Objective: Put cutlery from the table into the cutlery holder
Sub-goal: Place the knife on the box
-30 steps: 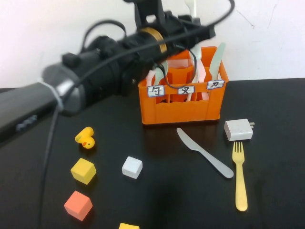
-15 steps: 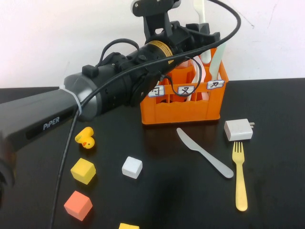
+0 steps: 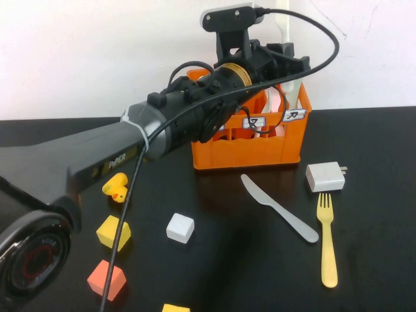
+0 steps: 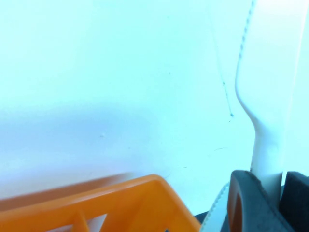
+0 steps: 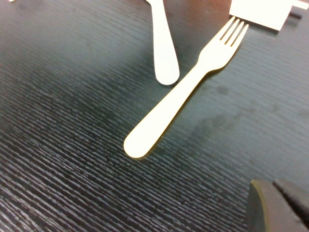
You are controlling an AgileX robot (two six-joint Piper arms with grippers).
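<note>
Gripping cream-white knife (image 4: 268,72), left hand (image 3: 284,55) above cutlery holder (image 3: 250,144).

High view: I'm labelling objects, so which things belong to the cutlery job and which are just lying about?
Job: orange cutlery holder; cream-white knife in the left gripper above the holder; grey knife; yellow fork; right gripper, shut, above the table.

Lying about: white charger block; rubber duck; coloured cubes.
</note>
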